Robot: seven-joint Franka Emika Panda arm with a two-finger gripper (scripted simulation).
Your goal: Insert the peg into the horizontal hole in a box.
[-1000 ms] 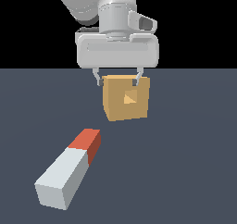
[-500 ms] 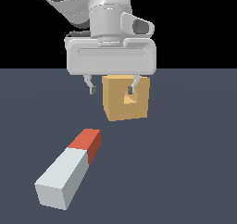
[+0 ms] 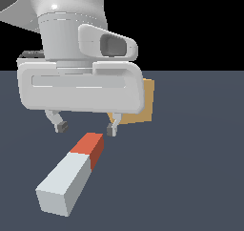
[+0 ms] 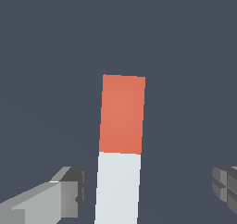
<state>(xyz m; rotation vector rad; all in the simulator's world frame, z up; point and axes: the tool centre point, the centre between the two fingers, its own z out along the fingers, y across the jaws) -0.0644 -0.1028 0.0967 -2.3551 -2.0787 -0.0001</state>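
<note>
The peg (image 3: 71, 173) lies flat on the dark floor, a pale grey-white bar with a red end (image 3: 89, 146) pointing away from the camera. My gripper (image 3: 86, 128) hangs open just above that red end, its fingertips (image 3: 61, 126) spread wide and holding nothing. In the wrist view the peg (image 4: 119, 158) runs between the two fingers (image 4: 69, 190), clear of both. The tan-orange box (image 3: 143, 103) stands behind the gripper, mostly covered by the hand. Its hole is hidden.
The dark grey floor (image 3: 190, 168) stretches around the peg and box. The robot's large white hand (image 3: 81, 87) blocks the view of most of the box.
The gripper has come down and toward the camera, from in front of the box to just above the peg's red end. Peg and box have not moved.
</note>
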